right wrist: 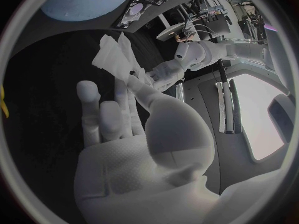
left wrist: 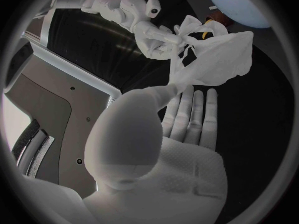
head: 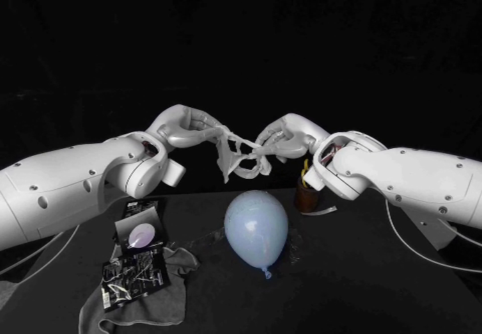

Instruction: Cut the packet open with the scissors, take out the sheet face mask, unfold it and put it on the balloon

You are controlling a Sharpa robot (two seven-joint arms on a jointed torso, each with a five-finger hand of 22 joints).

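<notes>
**Head view.** The left robot hand (head: 191,132) and the right robot hand (head: 284,139) hang close together above the black worktop (head: 382,278). Each pinches one edge of the thin white sheet face mask (head: 241,154), which droops between them, crumpled and only partly opened. The pale blue oval balloon (head: 256,224) lies on the worktop at 6 o'clock from the mask. At 9 o'clock from the balloon, the glossy black packet (head: 136,233) rests beside a grey cloth (head: 161,299). At 1 o'clock stands a brown cup (head: 306,198) holding what look like the yellow-handled scissors (head: 306,169).

**Left wrist view.** The left robot hand (left wrist: 181,144) grasps a twisted strand of the mask (left wrist: 218,59) at its thumb, its other fingers flat and apart. The right robot hand (left wrist: 156,37) clamps the far edge, with the balloon (left wrist: 239,2) beyond.

**Right wrist view.** The right robot hand (right wrist: 124,149) holds the mask (right wrist: 112,50) between thumb and fingertips. The left robot hand (right wrist: 163,72) grips it just beyond.

**Risks.**
- The sheet looks flimsy and is held by narrow pinches, so pulling the hands apart could tear it or slip it free.
- Folded layers may cling together and refuse to open.
- The balloon lies loose and could roll when the mask comes down on it.

**Hard to make out.**
- The exact pinch contacts are hidden behind thumbs and folds.
- I cannot tell which way the mask's face openings are turned.
- The scissor blades are hidden in the cup.
</notes>
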